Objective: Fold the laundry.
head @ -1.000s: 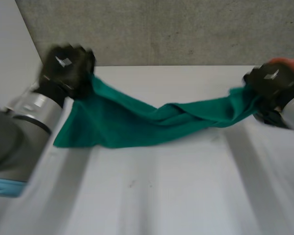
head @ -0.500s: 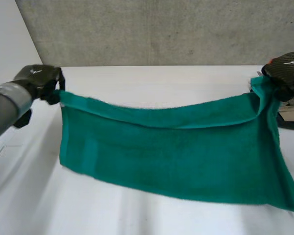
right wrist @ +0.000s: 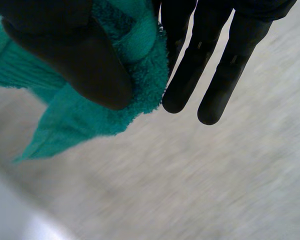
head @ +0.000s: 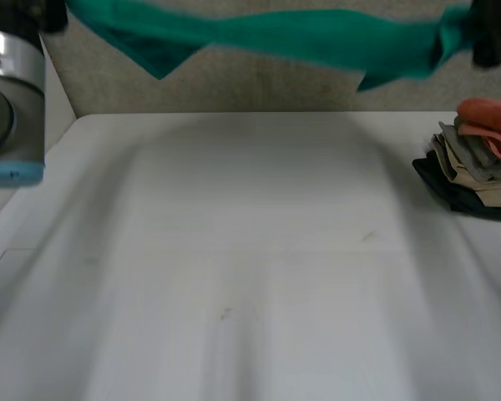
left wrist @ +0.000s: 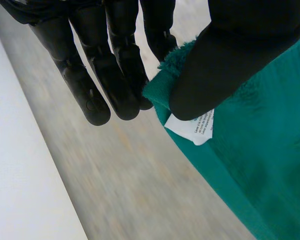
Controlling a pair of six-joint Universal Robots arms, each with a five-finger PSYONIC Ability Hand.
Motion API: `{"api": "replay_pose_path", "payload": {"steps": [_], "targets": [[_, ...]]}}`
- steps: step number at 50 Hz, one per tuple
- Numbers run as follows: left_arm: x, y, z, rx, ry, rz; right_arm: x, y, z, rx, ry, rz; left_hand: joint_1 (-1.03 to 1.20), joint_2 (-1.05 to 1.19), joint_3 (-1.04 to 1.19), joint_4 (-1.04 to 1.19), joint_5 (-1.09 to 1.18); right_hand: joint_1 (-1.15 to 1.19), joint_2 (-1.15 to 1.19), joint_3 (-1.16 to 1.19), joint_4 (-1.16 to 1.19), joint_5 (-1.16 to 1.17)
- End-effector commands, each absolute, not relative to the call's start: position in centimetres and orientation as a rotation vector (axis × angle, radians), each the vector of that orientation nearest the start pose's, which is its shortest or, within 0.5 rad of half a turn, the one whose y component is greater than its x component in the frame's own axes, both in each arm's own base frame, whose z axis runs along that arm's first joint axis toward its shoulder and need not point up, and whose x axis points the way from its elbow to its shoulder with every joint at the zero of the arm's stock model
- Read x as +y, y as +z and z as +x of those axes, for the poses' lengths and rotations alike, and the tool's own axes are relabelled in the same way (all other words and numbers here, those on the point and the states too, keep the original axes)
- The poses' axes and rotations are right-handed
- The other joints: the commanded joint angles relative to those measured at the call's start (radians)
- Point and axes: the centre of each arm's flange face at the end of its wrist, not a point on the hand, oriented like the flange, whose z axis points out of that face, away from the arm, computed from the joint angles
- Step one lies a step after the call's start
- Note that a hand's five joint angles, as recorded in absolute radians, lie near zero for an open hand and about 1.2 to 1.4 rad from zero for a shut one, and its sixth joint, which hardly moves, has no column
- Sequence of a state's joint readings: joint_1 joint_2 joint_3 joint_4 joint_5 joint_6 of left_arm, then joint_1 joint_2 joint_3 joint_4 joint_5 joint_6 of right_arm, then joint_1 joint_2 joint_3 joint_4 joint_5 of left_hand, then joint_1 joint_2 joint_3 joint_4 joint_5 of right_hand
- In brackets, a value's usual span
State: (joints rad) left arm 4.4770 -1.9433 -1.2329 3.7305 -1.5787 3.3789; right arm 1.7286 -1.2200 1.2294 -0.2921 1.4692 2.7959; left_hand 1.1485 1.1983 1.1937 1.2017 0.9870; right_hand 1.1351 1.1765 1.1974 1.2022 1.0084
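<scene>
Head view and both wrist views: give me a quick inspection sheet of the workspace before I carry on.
Surface: white table, carrying a stack at its right side.
Job's things: green towel held up off the table, stretched between both hands; stack of folded clothes, orange piece on top.
Clutter: nothing seen.
Hands: left hand pinches a towel corner, beside its white label, between thumb and fingers; right hand pinches the other end the same way.
Cables: nothing seen.
Surroundings: grey wall behind the table.
</scene>
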Motion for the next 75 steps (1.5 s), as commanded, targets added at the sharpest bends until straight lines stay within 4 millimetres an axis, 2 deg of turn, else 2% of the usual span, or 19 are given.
{"api": "replay_pose_path", "payload": {"steps": [1, 2, 6, 11, 16, 19, 29, 33, 41, 46, 50, 53, 56, 57, 61, 63, 67, 71, 75], "targets": [[-37.4, 22.5, -22.6, 1.95, -2.434, 0.458, -36.9, 19.7, 21.8, 2.139, -1.968, -0.924, 0.248, 0.198, 0.203, 0.195, 0.235, 0.261, 0.22, 0.199, 0.194, 0.213], [-37.1, 21.0, -22.6, 2.0, -2.394, 0.47, -36.7, 18.9, 21.9, 2.151, -1.937, -0.94, 0.248, 0.198, 0.203, 0.195, 0.235, 0.261, 0.22, 0.199, 0.194, 0.213], [-36.1, 18.5, -22.7, 2.09, -2.318, 0.501, -36.0, 15.9, 21.9, 2.193, -1.828, -1.009, 0.248, 0.198, 0.203, 0.195, 0.235, 0.207, 0.165, 0.144, 0.14, 0.159], [-35.6, 17.7, -22.8, 2.124, -2.291, 0.526, -35.1, 14.1, 20.9, 2.225, -1.774, -1.1, 0.248, 0.198, 0.203, 0.195, 0.235, -0.054, -0.096, -0.117, -0.121, -0.102], [-35.4, 17.6, -22.9, 2.135, -2.297, 0.552, -33.6, 12.9, 21.2, 2.174, -1.74, -1.21, 0.248, 0.198, 0.203, 0.195, 0.235, -0.342, -0.383, -0.404, -0.409, -0.39], [-35.3, 17.5, -22.9, 2.14, -2.293, 0.555, -33.1, 12.5, 21.1, 2.162, -1.745, -1.26, 0.248, 0.198, 0.203, 0.195, 0.235, -0.512, -0.554, -0.574, -0.579, -0.56], [-35.1, 17.5, -22.8, 2.146, -2.288, 0.555, -32.0, 14.3, 21.2, 2.065, -1.872, -1.436, 0.248, 0.198, 0.203, 0.195, 0.235, -0.566, -0.607, -0.628, -0.633, -0.614], [-35.1, 17.5, -22.8, 2.146, -2.288, 0.555, -32.1, 14.5, 21.5, 2.04, -1.909, -1.457, 0.248, 0.198, 0.203, 0.195, 0.235, -0.56, -0.601, -0.622, -0.627, -0.608], [-34.9, 17.4, -22.8, 2.152, -2.281, 0.56, -30.9, 14.6, 24.4, 1.92, -1.96, -1.53, 0.248, 0.198, 0.203, 0.195, 0.235, -0.501, -0.543, -0.564, -0.568, -0.549], [-34.8, 17.4, -22.8, 2.152, -2.281, 0.56, -31.4, 13.3, 24.5, 1.963, -1.966, -1.53, 0.248, 0.198, 0.203, 0.195, 0.235, -0.293, -0.335, -0.355, -0.36, -0.341], [-34.8, 17.5, -22.7, 2.146, -2.283, 0.56, -31.3, 13.2, 24.4, 1.979, -1.967, -1.562, 0.248, 0.198, 0.203, 0.195, 0.235, 0.26, 0.218, 0.197, 0.193, 0.212], [-34.7, 18.4, -22.7, 2.13, -2.294, 0.558, -31.1, 13.1, 24.3, 1.987, -1.966, -1.55, 0.248, 0.198, 0.203, 0.195, 0.235, 0.261, 0.22, 0.199, 0.194, 0.213], [-34.2, 20.4, -22.5, 2.111, -2.306, 0.553, -31.2, 15.6, 24.1, 1.965, -2.053, -1.524, 0.248, 0.198, 0.203, 0.195, 0.235, 0.261, 0.22, 0.199, 0.194, 0.213], [-34.1, 21.0, -22.3, 2.112, -2.302, 0.548, -31.2, 18.6, 23.7, 1.941, -2.163, -1.474, 0.248, 0.198, 0.203, 0.195, 0.235, 0.261, 0.22, 0.199, 0.194, 0.213], [-32.8, 25.8, -21.3, 2.076, -2.317, 0.53, -30.3, 24.5, 22.4, 1.976, -2.351, -1.303, 0.248, 0.198, 0.203, 0.195, 0.235, 0.261, 0.22, 0.199, 0.194, 0.213], [-31.7, 28.8, -20.6, 2.065, -2.309, 0.519, -29.9, 26.0, 21.8, 2.017, -2.376, -1.263, 0.248, 0.198, 0.203, 0.195, 0.235, 0.261, 0.22, 0.199, 0.194, 0.213], [-29.5, 32.2, -19.2, 2.086, -2.233, 0.533, -29.1, 29.1, 20.1, 2.151, -2.362, -1.218, 0.248, 0.198, 0.203, 0.195, 0.235, 0.261, 0.22, 0.199, 0.194, 0.213], [-27.5, 33.3, -18.4, 2.122, -2.096, 0.614, -27.7, 31.5, 17.5, 2.32, -2.265, -1.22, 0.248, 0.198, 0.203, 0.195, 0.235, 0.261, 0.22, 0.199, 0.194, 0.213], [-26.2, 31.9, -18.3, 2.176, -1.906, 0.766, -25.9, 31.8, 16.3, 2.449, -2.112, -1.324, 0.248, 0.198, 0.203, 0.195, 0.235, 0.261, 0.22, 0.199, 0.194, 0.213]]}}
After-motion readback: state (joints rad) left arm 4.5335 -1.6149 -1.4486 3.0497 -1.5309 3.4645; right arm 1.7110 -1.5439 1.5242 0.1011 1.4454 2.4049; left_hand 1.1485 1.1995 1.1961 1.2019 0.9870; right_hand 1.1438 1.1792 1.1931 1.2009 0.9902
